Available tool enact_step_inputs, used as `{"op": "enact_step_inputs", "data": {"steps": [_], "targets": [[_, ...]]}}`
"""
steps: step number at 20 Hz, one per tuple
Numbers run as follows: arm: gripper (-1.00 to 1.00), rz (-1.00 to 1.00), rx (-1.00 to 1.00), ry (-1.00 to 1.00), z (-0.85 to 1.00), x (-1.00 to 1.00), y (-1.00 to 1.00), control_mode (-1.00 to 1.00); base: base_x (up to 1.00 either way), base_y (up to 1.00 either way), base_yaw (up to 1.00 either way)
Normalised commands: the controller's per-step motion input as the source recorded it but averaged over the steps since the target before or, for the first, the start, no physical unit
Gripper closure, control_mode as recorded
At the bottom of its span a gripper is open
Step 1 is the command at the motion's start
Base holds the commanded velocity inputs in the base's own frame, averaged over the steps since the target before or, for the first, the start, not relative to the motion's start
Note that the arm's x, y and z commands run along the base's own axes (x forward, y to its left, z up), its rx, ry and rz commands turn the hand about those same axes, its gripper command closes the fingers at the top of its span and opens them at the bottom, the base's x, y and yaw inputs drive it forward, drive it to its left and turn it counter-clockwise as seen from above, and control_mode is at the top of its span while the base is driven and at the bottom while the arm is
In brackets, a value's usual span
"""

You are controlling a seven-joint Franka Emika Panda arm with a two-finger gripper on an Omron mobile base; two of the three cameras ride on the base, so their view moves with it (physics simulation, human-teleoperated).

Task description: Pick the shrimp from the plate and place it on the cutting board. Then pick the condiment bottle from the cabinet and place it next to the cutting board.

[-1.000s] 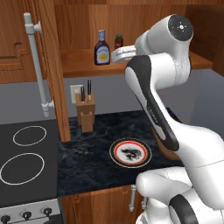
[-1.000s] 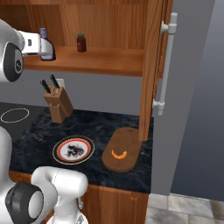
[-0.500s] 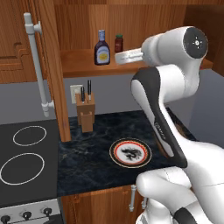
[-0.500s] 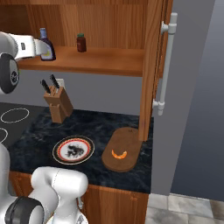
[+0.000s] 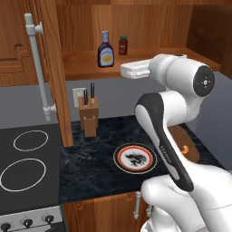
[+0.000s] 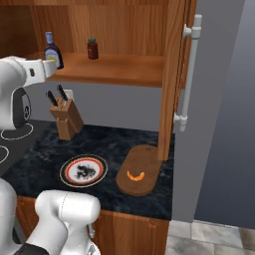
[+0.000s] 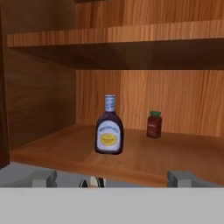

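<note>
Arm swung toward cabinet (image 5: pixel 136 27) | gripper (image 7: pixel 109 178) spread, facing condiment bottle (image 7: pixel 109 127) | shrimp (image 6: pixel 135 175) on cutting board (image 6: pixel 142 162)

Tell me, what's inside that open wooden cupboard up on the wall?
On the cabinet shelf stand the condiment bottle and, apart from it, a small red jar. A second shelf runs above them; what lies on top of it is hidden.

Setting: rendered home kitchen
Cooking: black stovetop (image 5: pixel 25 163) with ring burners and knobs
Storage: wooden wall cabinet (image 5: pixel 149 27), bar handle
Desk: dark marble desk (image 5: pixel 95 163), knife block (image 5: pixel 88 115), plate (image 5: pixel 134 158), cutting board (image 6: pixel 138 171)
</note>
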Motion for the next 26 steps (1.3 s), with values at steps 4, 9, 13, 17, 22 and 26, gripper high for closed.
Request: {"op": "enact_step_inputs", "data": {"steps": [4, 9, 13, 17, 22, 26], "targets": [[-1.00, 0.00, 0.00, 0.00, 0.00, 0.00, 0.01, -1.00, 0.00, 0.00, 0.00], [-1.00, -0.01, 0.00, 0.01, 0.01, 0.16, 0.00, -1.00, 0.00, 0.00, 0.00], [-1.00, -0.03, 0.01, 0.09, 0.08, 0.35, 0.00, -1.00, 0.00, 0.00, 0.00], [-1.00, -0.02, 0.02, 0.13, 0.11, 0.35, 0.00, -1.00, 0.00, 0.00, 0.00], [-1.00, -0.01, 0.01, 0.13, 0.12, 0.20, 0.08, -1.00, 0.00, 0.00, 0.00], [-1.00, 0.00, 0.00, 0.02, 0.09, 0.00, 0.19, -1.00, 0.00, 0.00, 0.00]]}}
